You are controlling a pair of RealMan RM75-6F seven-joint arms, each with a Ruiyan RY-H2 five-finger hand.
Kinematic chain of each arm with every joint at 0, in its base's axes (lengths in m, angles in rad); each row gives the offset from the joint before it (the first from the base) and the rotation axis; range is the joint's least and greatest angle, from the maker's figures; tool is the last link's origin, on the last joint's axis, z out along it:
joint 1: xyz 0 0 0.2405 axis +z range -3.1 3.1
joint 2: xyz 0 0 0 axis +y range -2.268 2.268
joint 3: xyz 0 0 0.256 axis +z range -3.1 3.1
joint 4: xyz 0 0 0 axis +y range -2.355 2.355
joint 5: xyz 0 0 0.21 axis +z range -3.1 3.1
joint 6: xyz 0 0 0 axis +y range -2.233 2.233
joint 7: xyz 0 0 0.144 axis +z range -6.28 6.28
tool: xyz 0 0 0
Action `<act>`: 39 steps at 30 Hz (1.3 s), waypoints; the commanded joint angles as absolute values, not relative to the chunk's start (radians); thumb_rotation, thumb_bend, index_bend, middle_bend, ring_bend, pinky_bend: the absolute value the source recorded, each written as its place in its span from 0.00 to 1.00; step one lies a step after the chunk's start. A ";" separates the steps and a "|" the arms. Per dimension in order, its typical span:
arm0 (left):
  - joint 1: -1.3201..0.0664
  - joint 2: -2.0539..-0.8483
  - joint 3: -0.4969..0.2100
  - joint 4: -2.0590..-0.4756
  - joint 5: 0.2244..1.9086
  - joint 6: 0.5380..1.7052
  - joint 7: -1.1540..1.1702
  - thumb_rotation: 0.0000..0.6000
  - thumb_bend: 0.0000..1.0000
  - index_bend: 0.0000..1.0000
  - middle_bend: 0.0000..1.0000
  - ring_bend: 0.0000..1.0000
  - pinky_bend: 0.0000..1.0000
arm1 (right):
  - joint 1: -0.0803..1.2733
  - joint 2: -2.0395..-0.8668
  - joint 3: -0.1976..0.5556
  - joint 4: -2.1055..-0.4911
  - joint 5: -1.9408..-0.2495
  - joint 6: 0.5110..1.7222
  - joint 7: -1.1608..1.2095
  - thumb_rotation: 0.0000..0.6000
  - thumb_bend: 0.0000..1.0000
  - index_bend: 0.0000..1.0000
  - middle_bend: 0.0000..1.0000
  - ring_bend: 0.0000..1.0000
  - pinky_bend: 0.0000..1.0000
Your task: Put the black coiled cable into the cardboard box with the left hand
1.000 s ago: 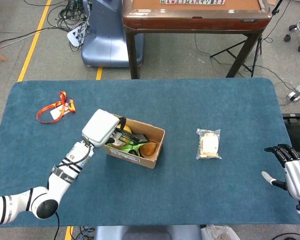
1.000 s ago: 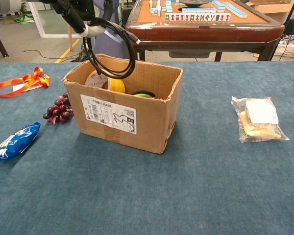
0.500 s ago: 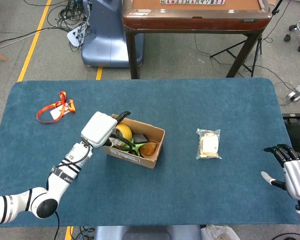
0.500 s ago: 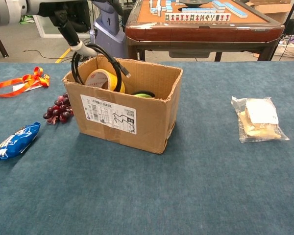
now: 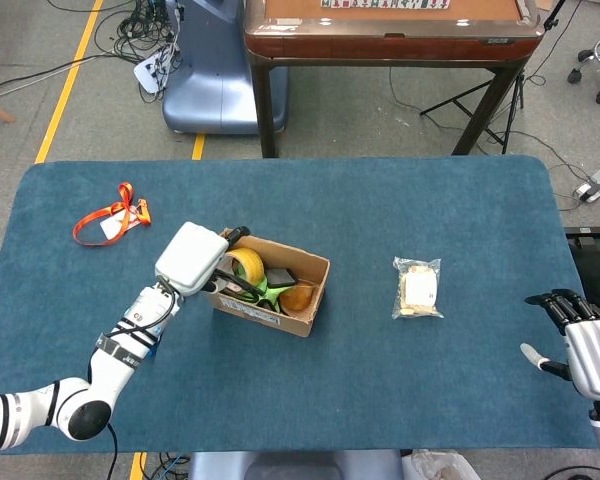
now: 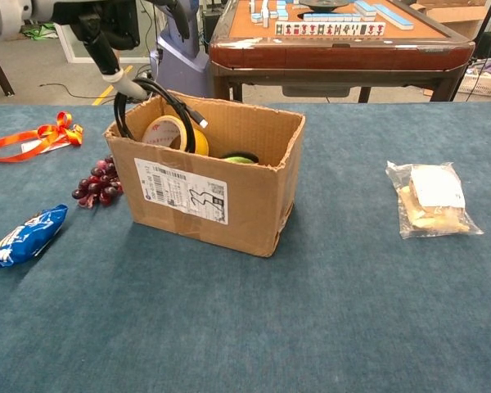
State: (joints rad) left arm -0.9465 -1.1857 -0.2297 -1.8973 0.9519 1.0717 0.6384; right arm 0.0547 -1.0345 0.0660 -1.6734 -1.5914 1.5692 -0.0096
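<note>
The cardboard box [image 5: 267, 311] [image 6: 229, 196] stands open-topped at the middle left of the blue table. My left hand [image 5: 191, 258] [image 6: 98, 29] hovers over the box's left end. Its fingers pinch the black coiled cable [image 6: 154, 102] [image 5: 230, 274] by its white collar. The coil hangs with its lower part inside the box's left end, against a yellow tape roll [image 6: 168, 131]. My right hand [image 5: 585, 345] rests open, fingers apart, at the table's right edge, far from the box, and shows only in the head view.
A clear bag of snacks [image 5: 418, 287] [image 6: 430, 201] lies right of the box. Left of the box are dark grapes [image 6: 98, 184], a blue snack packet [image 6: 24, 236] and an orange ribbon [image 5: 110, 215] [image 6: 33, 137]. A mahjong table [image 6: 335, 41] stands beyond the far edge.
My left hand has moved left and down with the cable. The coil went from hanging above the box's middle to dipping into its left end. The right hand has not moved.
</note>
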 commanded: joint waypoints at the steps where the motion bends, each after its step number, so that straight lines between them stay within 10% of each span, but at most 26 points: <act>1: -0.954 -1.197 -0.211 -1.892 0.964 1.104 0.698 1.00 0.04 0.28 1.00 0.93 1.00 | 0.055 -1.034 0.066 -1.673 -1.591 1.570 -0.008 1.00 0.00 0.33 0.36 0.23 0.44; 28: -0.882 -1.127 -0.128 -1.972 1.001 1.173 0.731 1.00 0.00 0.27 0.93 0.79 0.98 | 0.051 -1.025 0.067 -1.680 -1.593 1.578 0.001 1.00 0.00 0.33 0.36 0.23 0.44; 33: -0.778 -1.076 -0.066 -1.984 1.163 1.245 0.624 1.00 0.26 0.27 0.84 0.73 0.94 | 0.052 -1.027 0.068 -1.681 -1.592 1.577 -0.006 1.00 0.00 0.33 0.36 0.23 0.44; 39: -0.655 -1.032 0.009 -1.982 1.326 1.332 0.517 1.00 0.31 0.27 0.84 0.73 0.94 | 0.052 -1.029 0.070 -1.682 -1.589 1.577 -0.016 1.00 0.00 0.33 0.36 0.23 0.44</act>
State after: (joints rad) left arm -0.7056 -1.0593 -0.0280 -1.9801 1.2717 1.2895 0.5638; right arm 0.0519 -1.0290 0.0697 -1.6818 -1.5891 1.5772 -0.0165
